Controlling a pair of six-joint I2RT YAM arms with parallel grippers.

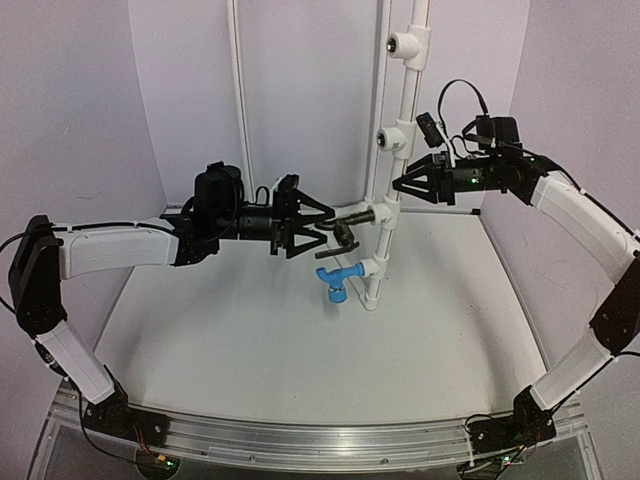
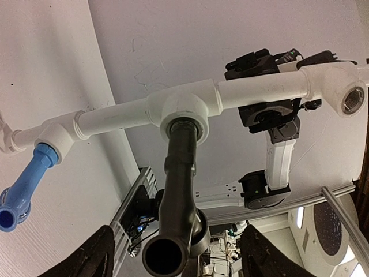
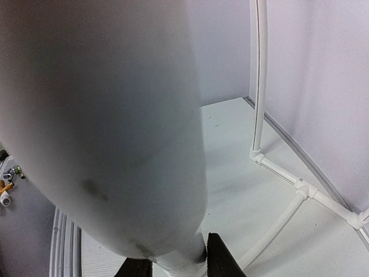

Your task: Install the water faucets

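A black faucet (image 1: pixel 348 226) juts left from a tee (image 1: pixel 388 213) on the upright white pipe (image 1: pixel 405 100). In the left wrist view its threaded end sits in the tee's socket (image 2: pixel 184 107) and its body (image 2: pixel 179 184) runs toward the camera. My left gripper (image 1: pixel 330 232) straddles it, open; both fingers (image 2: pixel 95 254) stand well clear of it. A blue faucet (image 1: pixel 336 279) (image 2: pixel 26 187) is seated in the lowest tee. My right gripper (image 1: pixel 400 186) (image 3: pixel 179 265) is partly open around the white pipe (image 3: pixel 115 115) just above the black faucet's tee.
Two more tees (image 1: pixel 392 137) (image 1: pixel 408 45) sit higher on the pipe, one showing a bare threaded socket (image 2: pixel 353 99). A thin white tube (image 1: pixel 238 90) runs up the back wall. Floor pipes (image 3: pixel 288 213) lie near the middle. An aluminium rail (image 1: pixel 320 445) edges the front.
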